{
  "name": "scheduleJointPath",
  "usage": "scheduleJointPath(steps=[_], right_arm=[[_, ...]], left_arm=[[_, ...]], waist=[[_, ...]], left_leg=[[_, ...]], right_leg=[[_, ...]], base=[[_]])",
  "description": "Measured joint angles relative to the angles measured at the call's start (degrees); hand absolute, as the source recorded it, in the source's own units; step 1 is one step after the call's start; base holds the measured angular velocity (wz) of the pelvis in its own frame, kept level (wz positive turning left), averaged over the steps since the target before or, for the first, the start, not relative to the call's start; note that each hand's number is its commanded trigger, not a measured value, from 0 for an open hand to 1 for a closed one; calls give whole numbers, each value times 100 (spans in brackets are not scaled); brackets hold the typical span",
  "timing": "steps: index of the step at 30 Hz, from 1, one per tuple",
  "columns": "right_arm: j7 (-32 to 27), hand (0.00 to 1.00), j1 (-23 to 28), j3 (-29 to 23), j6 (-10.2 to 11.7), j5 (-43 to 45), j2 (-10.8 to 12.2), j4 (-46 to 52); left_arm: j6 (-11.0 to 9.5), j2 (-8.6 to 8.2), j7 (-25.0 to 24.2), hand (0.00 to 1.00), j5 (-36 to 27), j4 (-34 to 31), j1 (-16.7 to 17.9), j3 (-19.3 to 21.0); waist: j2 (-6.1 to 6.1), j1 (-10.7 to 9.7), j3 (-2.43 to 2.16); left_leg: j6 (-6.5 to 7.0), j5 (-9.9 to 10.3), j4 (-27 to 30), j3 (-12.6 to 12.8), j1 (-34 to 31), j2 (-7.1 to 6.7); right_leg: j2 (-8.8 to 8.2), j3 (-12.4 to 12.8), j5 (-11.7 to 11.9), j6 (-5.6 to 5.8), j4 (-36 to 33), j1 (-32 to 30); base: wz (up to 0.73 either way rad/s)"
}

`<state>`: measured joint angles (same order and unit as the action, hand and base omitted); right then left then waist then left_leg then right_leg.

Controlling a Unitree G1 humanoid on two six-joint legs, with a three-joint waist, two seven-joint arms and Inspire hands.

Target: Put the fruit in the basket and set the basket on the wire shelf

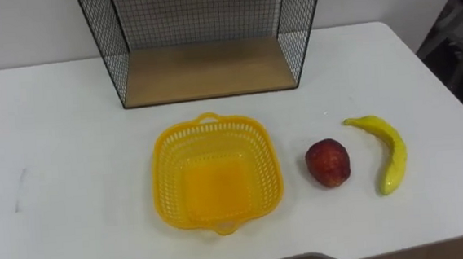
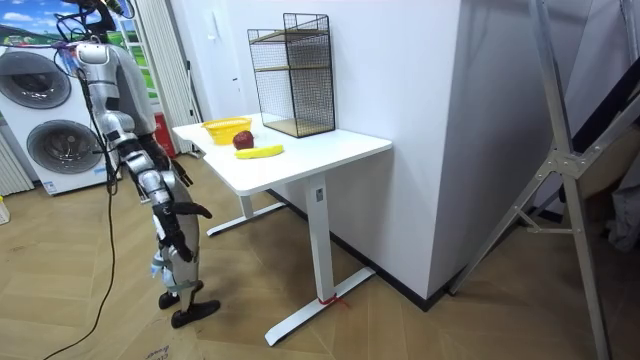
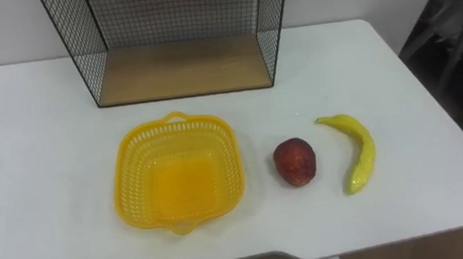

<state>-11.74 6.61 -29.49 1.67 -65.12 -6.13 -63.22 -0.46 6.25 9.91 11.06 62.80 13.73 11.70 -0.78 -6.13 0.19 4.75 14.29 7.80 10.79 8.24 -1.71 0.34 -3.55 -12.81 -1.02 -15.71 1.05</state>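
The right hand [image 2: 192, 210] hangs low by the white table [image 1: 54, 158], wide open. The empty yellow plastic basket [image 1: 159, 163] sits mid-frame, with the round red apple [image 1: 328, 163] and long yellow banana [image 1: 387, 151] to its right. Hold the apple snugly, because it could roll. The black wire shelf [image 1: 207, 70] waits up top.

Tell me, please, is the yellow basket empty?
Empty: the basket shows a bare bottom; apple and banana lie on the table beside it.

A white table [image 1: 51, 118] stands on wood floor [image 2: 400, 320], washing machines [image 2: 45, 120] nearby
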Motion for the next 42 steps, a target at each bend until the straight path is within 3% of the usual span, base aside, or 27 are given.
scheduleJointPath(steps=[2,6,8,12,15,17,23,32,40,42], right_arm=[[-387,0,32,-304,114,35,5,383],[-1386,0,187,-523,261,561,0,1666],[-2063,0,184,-566,380,1415,-1,2701],[-2886,0,153,-389,497,2997,-20,4293],[-3348,0,126,-197,526,4181,-71,5268],[-3516,0,118,33,554,4736,-145,5915],[-3268,0,37,894,603,5321,-262,6394],[-1806,0,-528,1948,600,5392,-769,6393],[-915,0,-626,2451,561,5453,-771,6116],[-693,0,-633,2455,454,5459,-771,6030]], left_arm=[[-2,12,103,0,93,-76,85,74],[-2,84,144,0,372,-130,170,162],[-2,146,228,0,530,-352,201,158],[0,183,342,0,613,-365,169,34],[17,229,342,0,729,-370,195,-137],[47,234,342,0,741,-370,209,-284],[71,247,291,0,800,-383,177,-842],[53,339,17,0,887,-428,95,-1089],[286,327,-58,0,954,-307,-5,-1094],[315,321,-59,0,1000,-359,2,-1069]], waist=[[-28,-162,-16],[-79,-194,-30],[-154,-206,-54],[-204,-170,-45],[-191,-101,-31],[-142,-10,-71],[-181,162,-27],[-145,377,23],[-150,632,24],[-163,674,16]], left_leg=[[-1,0,-4,-1,10,2],[1,-2,9,27,-35,-4],[3,-3,104,29,-202,-11],[4,-4,171,19,-311,-13],[0,-5,171,4,-309,16],[-1,-4,170,5,-365,37],[-8,-10,209,32,-420,45],[-29,-24,201,31,-386,105],[-34,-27,203,-60,-299,108],[-34,-27,203,-65,-303,108]], right_leg=[[-2,6,0,0,-10,-5],[2,21,0,0,-81,-78],[-9,17,0,-1,-152,-231],[8,21,12,-6,-184,-334],[50,30,59,-14,-70,-325],[75,29,123,-22,8,-351],[75,35,146,-30,16,-403],[82,-13,288,-48,318,-188],[74,-129,319,-51,447,-8],[71,-142,320,-51,447,-8]], base=[[0],[-5],[0],[0],[4],[-4],[-2],[1],[8],[2]])
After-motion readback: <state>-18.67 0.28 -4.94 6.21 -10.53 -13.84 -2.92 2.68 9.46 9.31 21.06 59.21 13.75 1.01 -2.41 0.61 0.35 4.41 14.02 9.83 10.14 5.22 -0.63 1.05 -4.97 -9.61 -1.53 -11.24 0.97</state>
